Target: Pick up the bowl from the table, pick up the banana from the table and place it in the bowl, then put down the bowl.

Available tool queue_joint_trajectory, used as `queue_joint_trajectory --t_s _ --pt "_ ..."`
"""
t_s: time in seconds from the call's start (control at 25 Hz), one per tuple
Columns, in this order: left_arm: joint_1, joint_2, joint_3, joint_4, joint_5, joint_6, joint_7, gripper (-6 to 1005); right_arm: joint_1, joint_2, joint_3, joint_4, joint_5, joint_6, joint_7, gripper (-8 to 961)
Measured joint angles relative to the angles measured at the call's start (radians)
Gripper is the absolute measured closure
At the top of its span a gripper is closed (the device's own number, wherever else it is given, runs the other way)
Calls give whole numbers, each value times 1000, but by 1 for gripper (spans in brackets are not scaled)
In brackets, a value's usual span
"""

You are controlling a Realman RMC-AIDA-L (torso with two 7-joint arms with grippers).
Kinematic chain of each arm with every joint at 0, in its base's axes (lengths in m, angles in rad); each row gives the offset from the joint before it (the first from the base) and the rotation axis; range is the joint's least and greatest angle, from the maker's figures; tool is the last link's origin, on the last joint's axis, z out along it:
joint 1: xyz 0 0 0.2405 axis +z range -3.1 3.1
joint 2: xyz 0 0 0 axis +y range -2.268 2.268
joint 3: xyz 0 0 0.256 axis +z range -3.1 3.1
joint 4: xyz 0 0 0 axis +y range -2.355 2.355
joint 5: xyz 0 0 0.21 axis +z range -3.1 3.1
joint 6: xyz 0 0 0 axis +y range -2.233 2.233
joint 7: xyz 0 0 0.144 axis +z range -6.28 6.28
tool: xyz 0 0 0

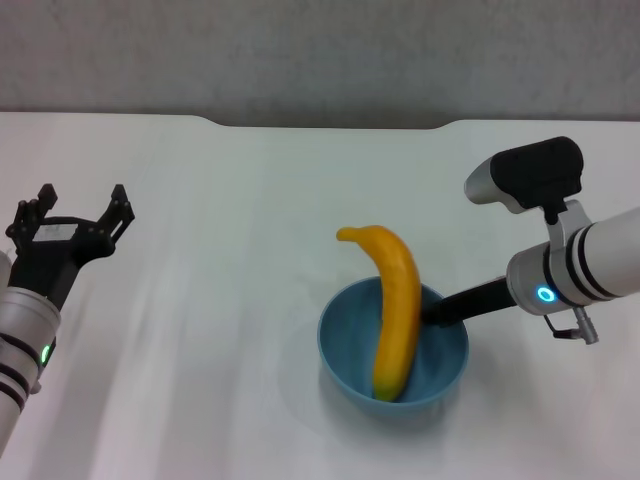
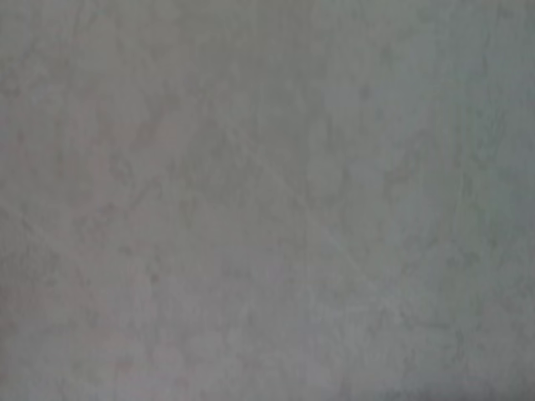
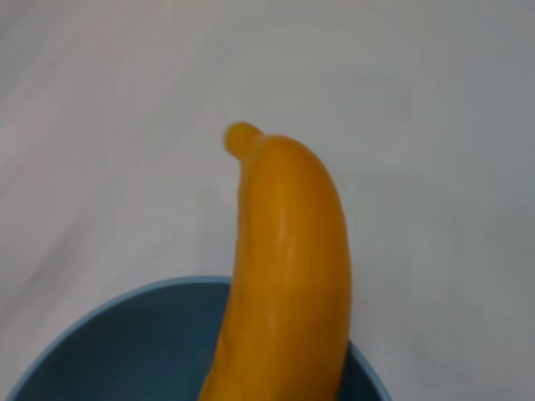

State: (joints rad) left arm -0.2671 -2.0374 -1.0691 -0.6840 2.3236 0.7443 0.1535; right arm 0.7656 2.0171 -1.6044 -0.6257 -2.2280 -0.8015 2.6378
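The light-blue bowl (image 1: 392, 352) is at the middle of the white table (image 1: 200, 300). The yellow-orange banana (image 1: 395, 300) lies in it, one end at the bowl's bottom and the other sticking out over the far rim. My right gripper (image 1: 440, 310) reaches in from the right, and its dark fingers are shut on the bowl's right rim. I cannot tell whether the bowl rests on the table or hangs just above it. The right wrist view shows the banana (image 3: 288, 276) rising out of the bowl (image 3: 125, 342). My left gripper (image 1: 80, 200) is open and empty, far to the left.
The table's far edge has a shallow notch (image 1: 330, 125) with a grey wall behind it. The left wrist view shows only a plain pale surface.
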Motion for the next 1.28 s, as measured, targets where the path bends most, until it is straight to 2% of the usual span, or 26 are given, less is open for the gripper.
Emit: queue_joint_trajectory --t_s 0.24,0.44,0.56,0.72,0.92,1.08,1.28 --pt "-2 0 0 6 1 0 -9 103 -34 0 -36 -72 1 -1 -1 567" --pt "-5 0 -7 29 1 -1 -9 105 -43 -5 -32 -105 6 -38 -1 314" --pt "-4 2 -10 35 0 0 -9 107 -86 -8 -30 -190 -5 -69 -4 251" --pt "-5 3 -12 59 0 26 -10 109 -195 -8 -19 -370 -56 -74 -18 167" --pt "-4 3 -12 108 1 90 -65 110 -287 -8 50 -511 -65 -87 -44 76" --pt "-12 5 -11 140 6 115 -127 111 -327 -6 81 -531 -47 -39 -106 50" --pt "-19 7 -9 163 10 143 -178 112 -401 -1 48 -516 61 166 -252 50"
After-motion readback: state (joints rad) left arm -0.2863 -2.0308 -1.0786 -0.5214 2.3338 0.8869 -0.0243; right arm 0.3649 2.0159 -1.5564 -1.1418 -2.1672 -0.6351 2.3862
